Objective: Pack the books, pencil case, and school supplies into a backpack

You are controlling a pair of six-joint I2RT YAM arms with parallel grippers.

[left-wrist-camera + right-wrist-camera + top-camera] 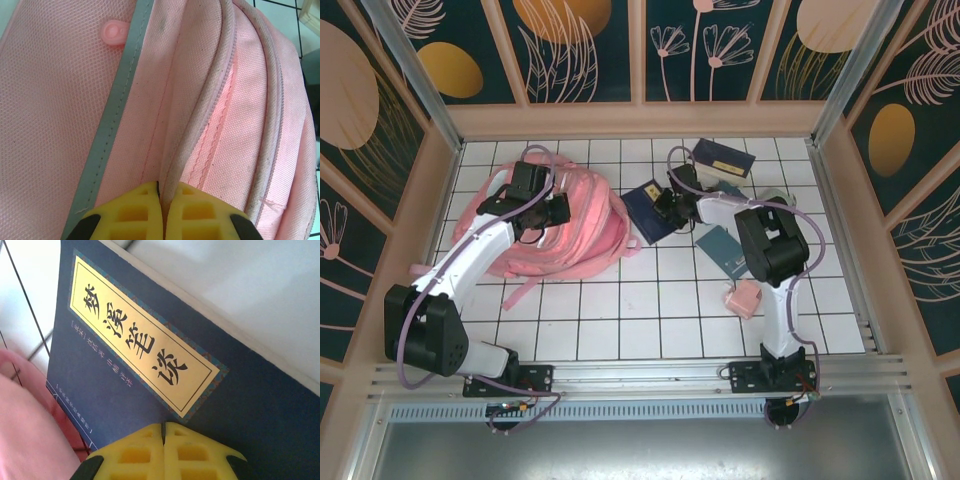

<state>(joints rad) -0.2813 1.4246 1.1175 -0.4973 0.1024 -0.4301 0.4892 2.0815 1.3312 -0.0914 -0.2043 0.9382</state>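
Pink backpack (588, 232) lies left on the gridded table (650, 320), the left gripper (161, 191) closed tight against the fabric beside its zipper (226, 100). The right gripper (163, 427), also closed, grips a navy book (100, 395) just beside the backpack.

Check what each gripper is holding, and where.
The left gripper pinches a backpack fold by the zipper; the right gripper pinches a navy book at its edge.

Bare tiles (640, 325) open at 6 o'clock; backpack (585, 228) blocks 10 o'clock, navy books (723, 158) 1 o'clock, pink block (744, 297) 4 o'clock.
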